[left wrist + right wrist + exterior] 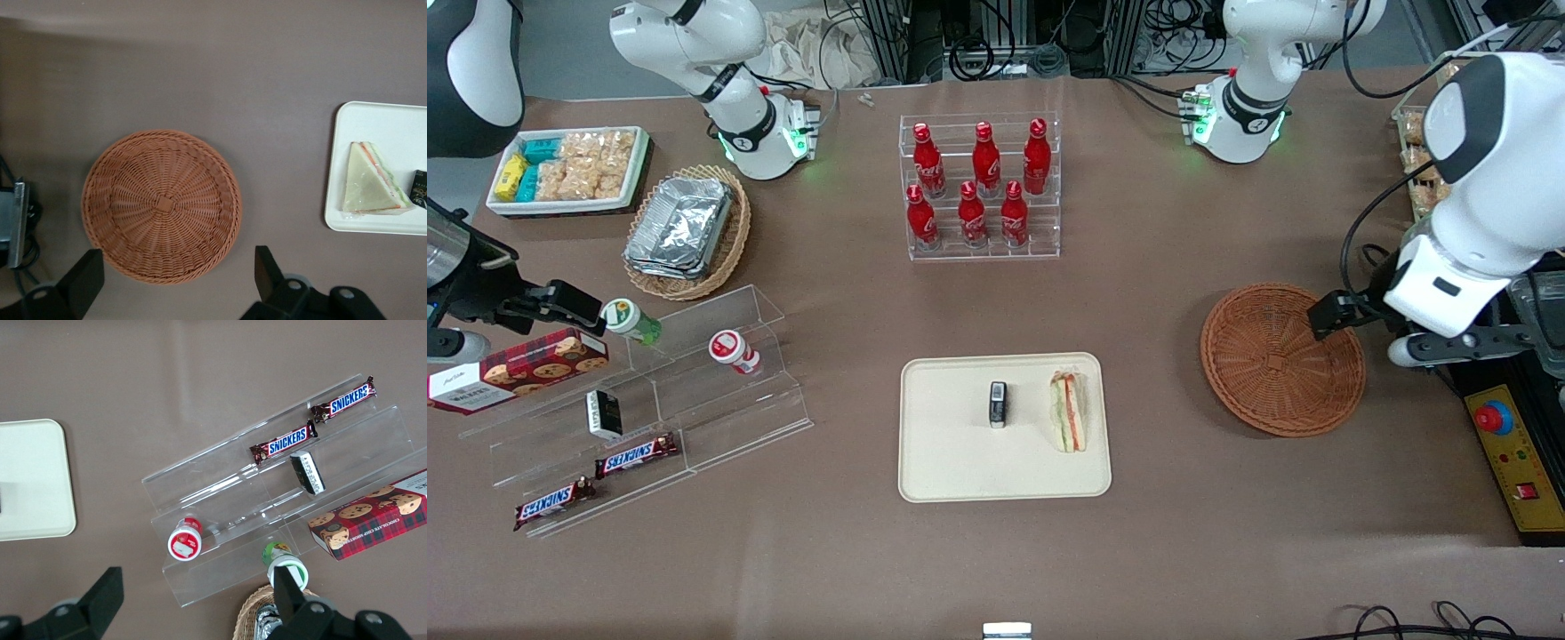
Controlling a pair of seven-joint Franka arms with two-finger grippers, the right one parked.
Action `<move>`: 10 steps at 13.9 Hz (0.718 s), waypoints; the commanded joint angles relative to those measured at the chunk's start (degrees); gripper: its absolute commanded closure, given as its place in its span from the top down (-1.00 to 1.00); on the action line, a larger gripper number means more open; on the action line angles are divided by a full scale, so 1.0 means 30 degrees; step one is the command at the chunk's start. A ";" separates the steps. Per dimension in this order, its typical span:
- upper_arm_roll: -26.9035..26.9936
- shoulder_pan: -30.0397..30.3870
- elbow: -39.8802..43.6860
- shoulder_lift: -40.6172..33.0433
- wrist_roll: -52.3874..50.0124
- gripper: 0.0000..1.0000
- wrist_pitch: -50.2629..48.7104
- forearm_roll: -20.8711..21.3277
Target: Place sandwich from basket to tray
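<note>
Sandwich [1069, 411] lay on the tray [951, 462], beside a small box [998, 404]. Basket [1272, 391] sat apart from the tray, toward the working arm's end. Gripper [1352, 311], fingers spread, hung above the basket's rim.

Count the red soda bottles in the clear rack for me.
6 red bottles stand in the clear rack: three on its upper step, three on the lower step nearer the camera. None seem hidden. The gripper hovers open above the basket.

Reddish-brown woven basket [1282, 360], cream tray [960, 462], black-fingered gripper [177, 277].
</note>
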 commanded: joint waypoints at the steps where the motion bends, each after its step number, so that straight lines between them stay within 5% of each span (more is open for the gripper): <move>1: -0.0194 0.0329 0.1181 0.0184 0.0198 1.00 -0.0763 -0.0274; 10: -0.0194 0.0593 0.3119 0.1241 0.0285 1.00 -0.2317 0.0839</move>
